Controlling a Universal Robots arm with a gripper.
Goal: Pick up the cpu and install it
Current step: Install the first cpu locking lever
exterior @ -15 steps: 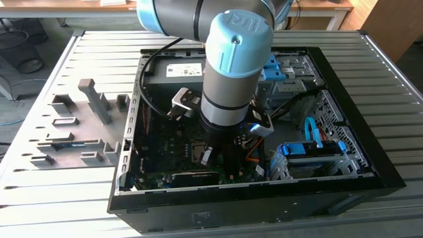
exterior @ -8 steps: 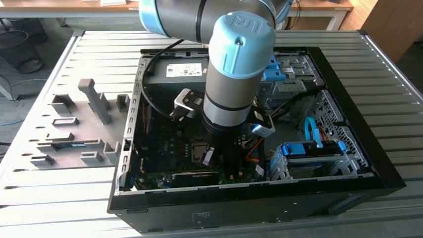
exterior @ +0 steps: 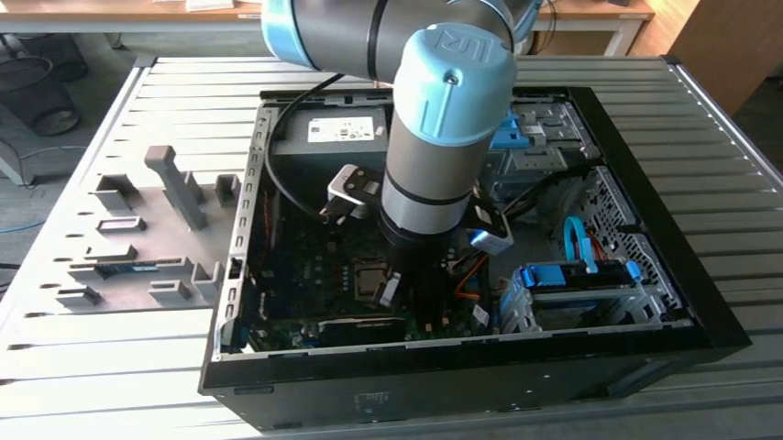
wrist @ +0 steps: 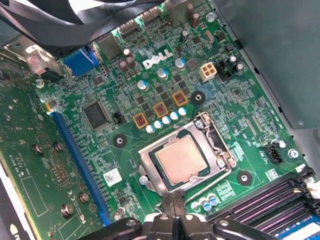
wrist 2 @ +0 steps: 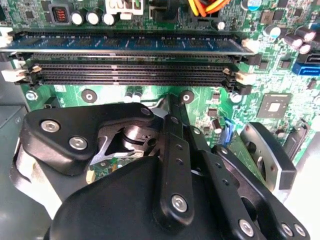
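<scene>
jaws (wrist: 172, 220) beside cpu (wrist: 181, 159) seated in socket (wrist: 150, 165)

White logo mark (wrist: 157, 59) on green motherboard (wrist: 240, 130); small white sticker (wrist: 112, 176) on same board, print illegible; white label (exterior: 339, 130) on power supply (exterior: 293, 139), lettering too small to read.

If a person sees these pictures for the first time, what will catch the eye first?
In the exterior view, the grey and blue robot arm reaches down into the open black computer case on a slatted table. In the first wrist view, the cpu lies in its metal socket frame on the green motherboard, just beyond the gripper.
</scene>
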